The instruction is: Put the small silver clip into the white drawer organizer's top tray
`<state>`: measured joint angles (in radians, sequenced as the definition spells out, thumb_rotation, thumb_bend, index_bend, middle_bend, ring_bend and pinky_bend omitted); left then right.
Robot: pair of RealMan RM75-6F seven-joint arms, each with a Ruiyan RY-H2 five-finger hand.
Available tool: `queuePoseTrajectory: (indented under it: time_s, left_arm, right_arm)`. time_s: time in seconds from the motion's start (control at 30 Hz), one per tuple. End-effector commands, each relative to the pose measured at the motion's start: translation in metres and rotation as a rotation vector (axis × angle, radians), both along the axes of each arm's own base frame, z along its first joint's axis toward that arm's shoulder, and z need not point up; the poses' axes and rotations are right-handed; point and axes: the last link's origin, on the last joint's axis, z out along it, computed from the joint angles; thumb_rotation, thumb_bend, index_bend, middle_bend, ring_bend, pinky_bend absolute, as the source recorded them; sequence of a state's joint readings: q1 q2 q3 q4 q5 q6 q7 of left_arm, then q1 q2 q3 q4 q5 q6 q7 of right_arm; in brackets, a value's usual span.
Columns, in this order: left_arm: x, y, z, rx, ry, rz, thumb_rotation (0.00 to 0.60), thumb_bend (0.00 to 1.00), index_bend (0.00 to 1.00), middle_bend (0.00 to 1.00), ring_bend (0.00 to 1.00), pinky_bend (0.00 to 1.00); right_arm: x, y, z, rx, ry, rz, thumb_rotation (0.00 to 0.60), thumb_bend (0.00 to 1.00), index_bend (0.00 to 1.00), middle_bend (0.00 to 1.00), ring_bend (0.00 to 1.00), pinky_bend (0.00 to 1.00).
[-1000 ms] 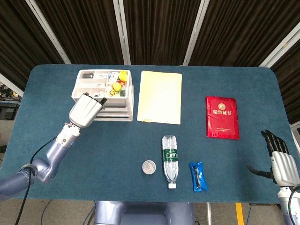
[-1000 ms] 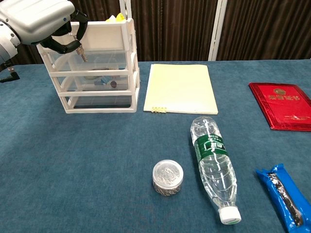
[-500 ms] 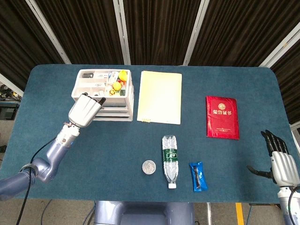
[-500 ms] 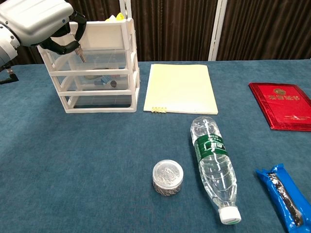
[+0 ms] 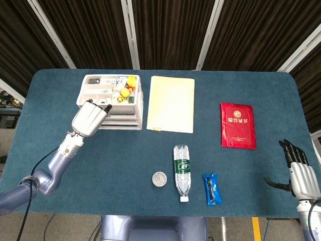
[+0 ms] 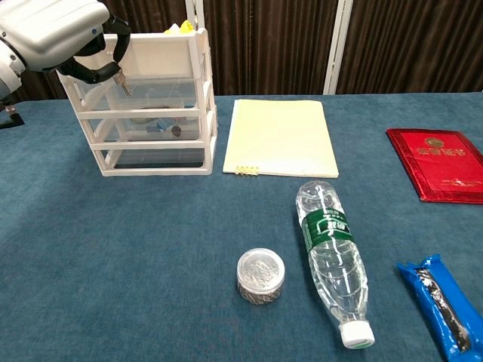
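The white drawer organizer (image 5: pixel 131 108) stands at the table's back left, and its top tray (image 5: pixel 98 92) holds several small items. My left hand (image 5: pixel 89 118) hovers at the organizer's front left corner. In the chest view this left hand (image 6: pixel 56 29) pinches the small silver clip (image 6: pixel 121 82), which hangs in front of the organizer (image 6: pixel 202 90) at the height of its upper drawer. My right hand (image 5: pixel 301 176) hovers at the table's front right edge with its fingers spread, holding nothing.
A pale yellow folder (image 5: pixel 172 104) lies right of the organizer and a red booklet (image 5: pixel 237 125) lies further right. Near the front sit a round lidded container (image 5: pixel 159 178), a lying water bottle (image 5: pixel 182 172) and a blue packet (image 5: pixel 211 189).
My left hand has drifted slightly left and back from the organizer, still pinching the clip. My right hand has not moved.
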<state>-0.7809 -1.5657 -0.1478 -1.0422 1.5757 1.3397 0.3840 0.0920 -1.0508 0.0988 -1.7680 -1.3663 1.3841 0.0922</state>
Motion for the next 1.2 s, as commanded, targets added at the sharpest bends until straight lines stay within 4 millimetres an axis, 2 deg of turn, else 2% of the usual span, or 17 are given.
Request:
queuePoseTrajectory:
  time_s: [0.03, 0.27, 0.77, 0.93, 1.2]
  left_arm:
    - [-0.002, -0.001, 0.000, -0.001, -0.002, 0.006, 0.600, 0.44, 0.57, 1.00, 1.00, 0.88]
    - [-0.010, -0.001, 0.003, 0.003, 0.008, 0.017, 0.600, 0.44, 0.57, 1.00, 1.00, 0.88]
    - [-0.012, -0.003, 0.006, -0.001, 0.008, 0.006, 0.600, 0.43, 0.57, 1.00, 0.99, 0.88]
    - [-0.013, -0.004, 0.007, -0.006, 0.020, 0.005, 0.600, 0.40, 0.54, 1.00, 0.99, 0.88]
    - [-0.016, -0.005, 0.007, -0.006, 0.031, 0.018, 0.600, 0.30, 0.46, 1.00, 0.98, 0.88]
  right_arm:
    - [0.000, 0.000, 0.000, 0.000, 0.000, 0.000, 0.600, 0.00, 0.01, 0.00, 0.00, 0.00]
    - [0.000, 0.000, 0.000, -0.002, 0.001, -0.002, 0.600, 0.00, 0.01, 0.00, 0.00, 0.00]
    - [0.000, 0.000, 0.000, -0.005, 0.000, -0.004, 0.600, 0.00, 0.01, 0.00, 0.00, 0.00]
    - [0.000, 0.000, 0.001, -0.007, -0.001, -0.004, 0.600, 0.00, 0.01, 0.00, 0.00, 0.00]
    - [0.001, -0.001, 0.002, -0.032, -0.016, 0.001, 0.600, 0.00, 0.01, 0.00, 0.00, 0.00]
